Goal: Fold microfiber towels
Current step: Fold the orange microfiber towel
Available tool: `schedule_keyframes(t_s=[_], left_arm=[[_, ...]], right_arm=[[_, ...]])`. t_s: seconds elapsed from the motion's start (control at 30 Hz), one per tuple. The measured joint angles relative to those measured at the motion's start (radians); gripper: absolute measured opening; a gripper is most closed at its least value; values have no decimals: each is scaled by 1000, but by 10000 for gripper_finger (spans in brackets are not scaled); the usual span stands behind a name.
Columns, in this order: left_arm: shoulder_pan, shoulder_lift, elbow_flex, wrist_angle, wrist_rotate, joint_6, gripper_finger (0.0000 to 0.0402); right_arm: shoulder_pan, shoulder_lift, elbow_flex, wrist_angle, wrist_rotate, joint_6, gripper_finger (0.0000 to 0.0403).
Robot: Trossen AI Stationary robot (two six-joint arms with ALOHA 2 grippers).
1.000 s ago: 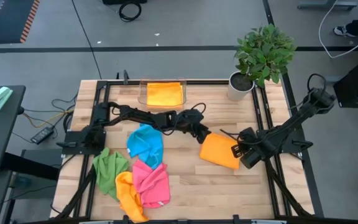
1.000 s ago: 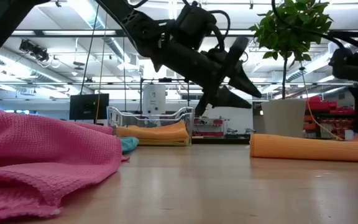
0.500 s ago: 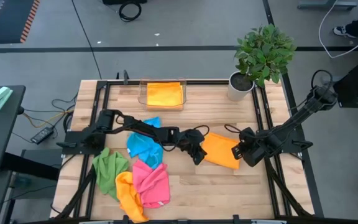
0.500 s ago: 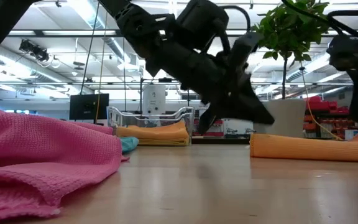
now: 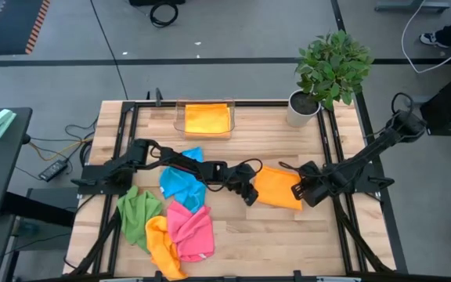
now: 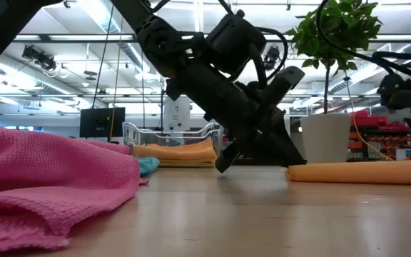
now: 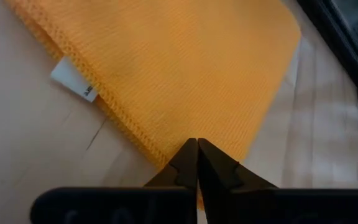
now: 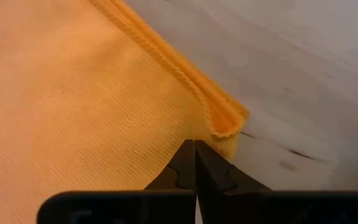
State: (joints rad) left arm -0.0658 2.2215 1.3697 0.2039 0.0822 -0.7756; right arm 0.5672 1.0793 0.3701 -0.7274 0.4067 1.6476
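Two pincers, both newly closed, each at an edge of one folded orange towel point(image 5: 277, 188) on the tabletop point(image 5: 304, 227).

High view: left pincer point(image 5: 249, 193) at the towel's left edge, right pincer point(image 5: 302, 190) at its right edge; a second ago the left one hung above the towel's far corner, so it has come down and toward the near side; loose towels lie apart at the left: blue towel point(image 5: 182, 181), green towel point(image 5: 138, 213), pink towel point(image 5: 190, 231); another orange towel point(image 5: 207, 118) sits folded in the clear tray point(image 5: 180, 117); potted plant point(image 5: 331, 70) at the far right corner.

Low view: left arm slanted down to the tabletop beside the flat orange towel.

Left wrist view: fingers point(image 7: 185, 163) pressed together at the hemmed edge; white label point(image 7: 73, 80) nearby.

Right wrist view: fingers point(image 8: 184, 163) together by the folded corner; cloth between them not certain.

Judgement: neither edge appears pinched yet for the next fold or a lift.
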Motion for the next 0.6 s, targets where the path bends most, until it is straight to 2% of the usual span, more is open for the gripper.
schedule_keyframes(t_s=[0.23, 0.37, 0.5, 0.6], left_arm=[[28, -49, -1, 6, 31, 49, 7], [62, -121, 0, 5, 96, 145, 13], [67, -177, 0, 0, 182, 310, 38], [39, -193, 1, -21, 217, 531, 52]], right_arm=[[-68, -11, 53, -31, 11, -178, 3], [-97, -32, 146, -126, -47, -320, 5], [-50, -41, 234, -143, -161, -449, 6], [45, -41, 264, -114, -189, -492, 7]])
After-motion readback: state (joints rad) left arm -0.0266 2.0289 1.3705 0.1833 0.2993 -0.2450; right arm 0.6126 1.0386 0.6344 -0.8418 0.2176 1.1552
